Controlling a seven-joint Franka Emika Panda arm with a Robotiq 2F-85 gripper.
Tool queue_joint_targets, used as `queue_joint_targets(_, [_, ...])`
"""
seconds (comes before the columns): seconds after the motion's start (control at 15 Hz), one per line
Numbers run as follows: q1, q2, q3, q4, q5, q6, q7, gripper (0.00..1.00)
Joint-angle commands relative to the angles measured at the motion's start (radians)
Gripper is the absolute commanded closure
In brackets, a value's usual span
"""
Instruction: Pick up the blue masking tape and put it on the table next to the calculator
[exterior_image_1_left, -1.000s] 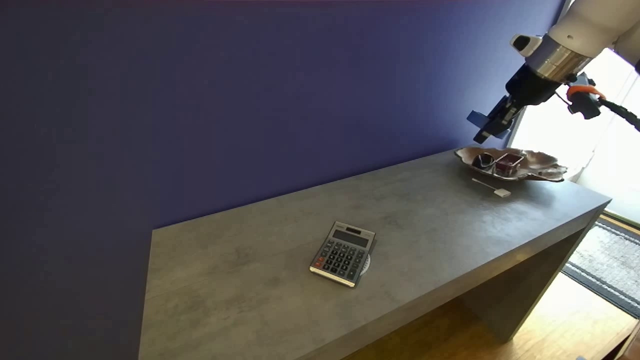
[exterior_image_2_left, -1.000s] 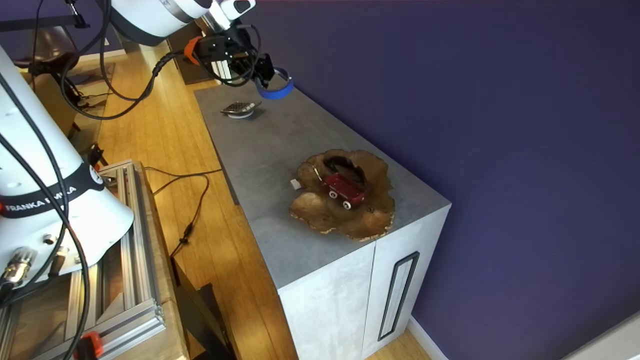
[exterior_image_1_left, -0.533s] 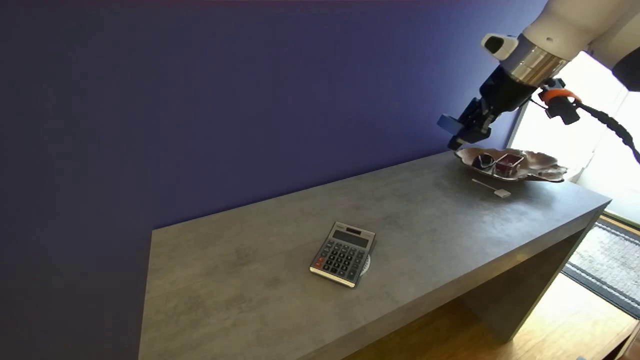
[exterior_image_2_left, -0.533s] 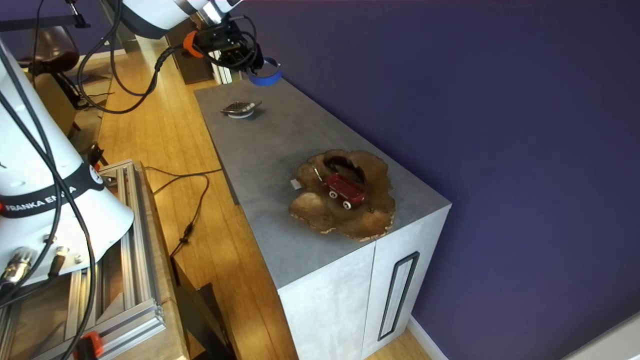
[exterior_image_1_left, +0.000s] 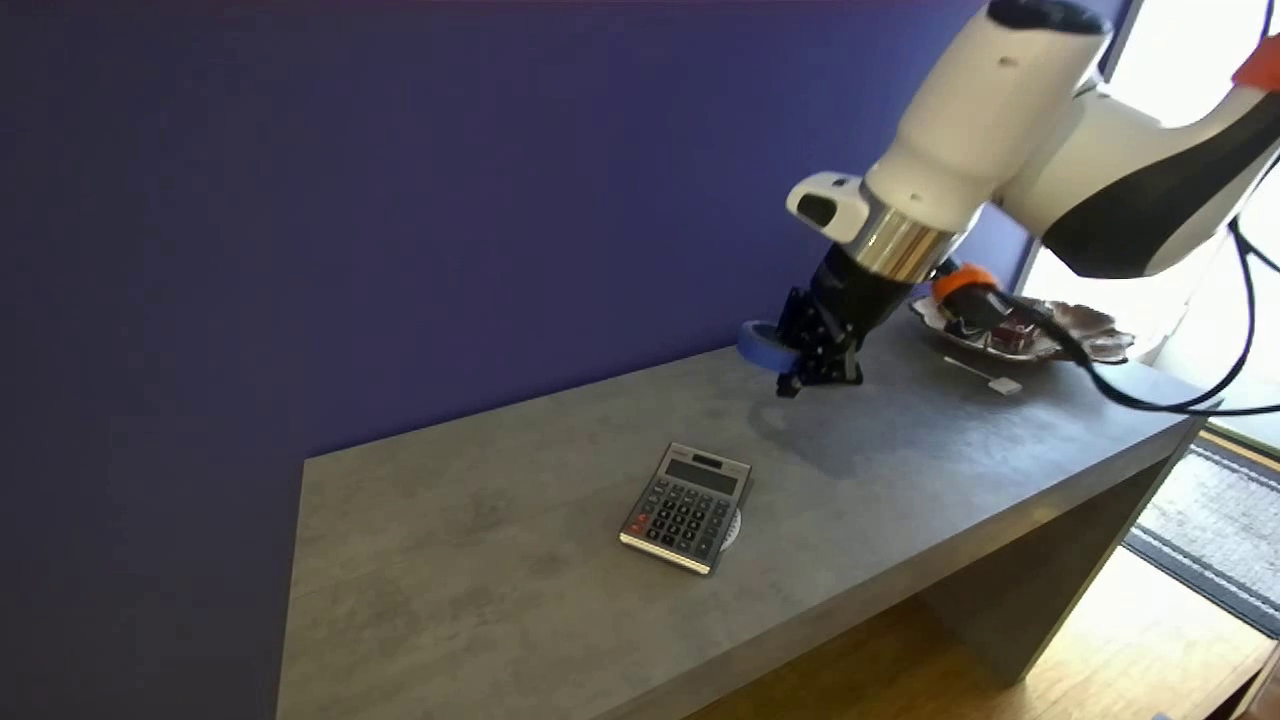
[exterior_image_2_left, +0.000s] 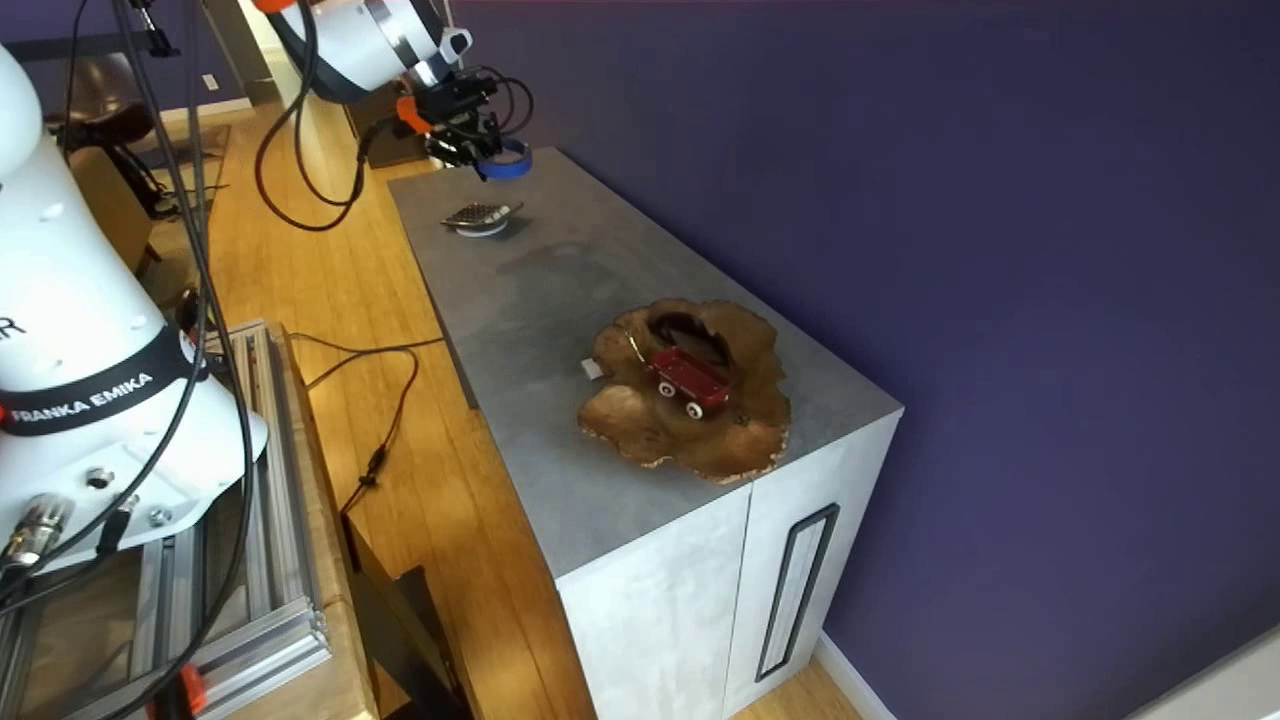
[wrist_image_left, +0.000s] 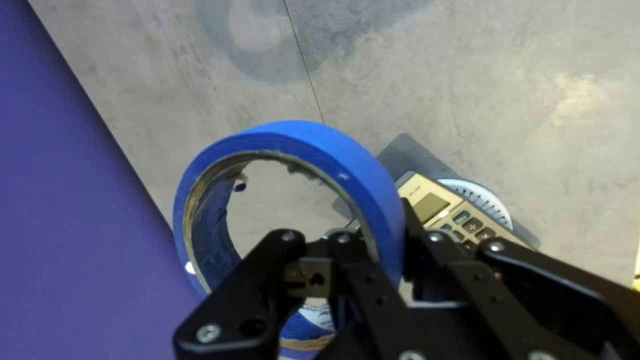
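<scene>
Left to right in an exterior view, a calculator (exterior_image_1_left: 688, 505) sits atop a pale disc (exterior_image_1_left: 734, 530) on the grey table (exterior_image_1_left: 460, 570), the disc's edge showing from beneath. Blue tape (exterior_image_1_left: 762, 352) hangs in the air above the table, near the purple wall (exterior_image_1_left: 450, 230) and apart from the calculator, its ring clamped by the gripper (exterior_image_1_left: 792, 360), one jaw inside and one outside, as the wrist view shows. At far right, a white cable (exterior_image_1_left: 985, 377) lies on the table just beside a brown bowl (exterior_image_1_left: 1085, 318), which holds a red wagon (exterior_image_2_left: 690, 378).
</scene>
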Motion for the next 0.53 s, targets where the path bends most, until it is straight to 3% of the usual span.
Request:
queue_joint_targets(0.0, [-0.096, 0.236, 0.089, 0.180, 0.056, -0.043, -0.273, 0.99])
queue_joint_targets(0.13, [-0.163, 0.317, 0.150, 0.242, 0.066, -0.121, -0.419, 0.99])
queue_joint_targets(0.27, [-0.156, 0.353, 0.134, 0.297, 0.101, -0.194, -0.544, 0.99])
queue_joint_targets(0.33, [-0.158, 0.356, 0.129, 0.316, 0.103, -0.213, -0.570, 0.69])
queue_joint_targets(0.47, [-0.159, 0.327, 0.115, 0.330, 0.093, -0.212, -0.597, 0.61])
